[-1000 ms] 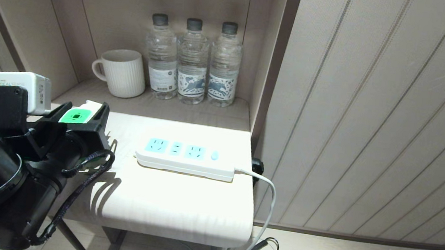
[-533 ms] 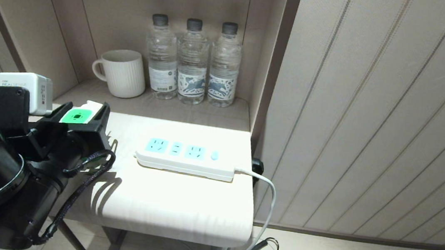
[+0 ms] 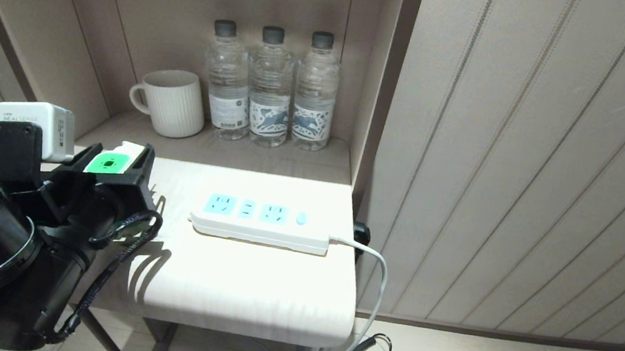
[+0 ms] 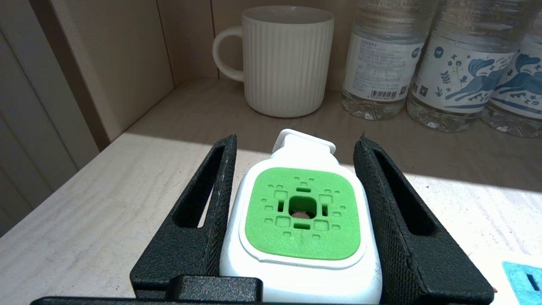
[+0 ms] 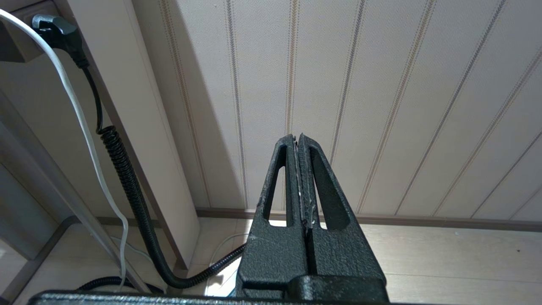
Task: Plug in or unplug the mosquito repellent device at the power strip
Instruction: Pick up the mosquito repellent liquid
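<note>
Repellent device (image 4: 301, 220) sits right between the left hand's (image 4: 296, 146) two black fingers (image 4: 211, 199), green-and-white cap facing up at the wrist camera, plug end pointing out past the fingertips. The fingers flank the cap closely on both sides; in the wrist view they touch the device's sides, gripping it. The hand hovers over the tabletop's (image 3: 229, 284) far-left part, near the shelf, and the power strip (image 3: 260, 222) lies well apart, off toward the right of the hand, sockets bare. Beyond the fingertips stands a ribbed white mug (image 4: 288, 59) beside water bottles (image 4: 381, 59). The right hand (image 5: 298, 142) hangs low by the wall, fingers pressed together.
</note>
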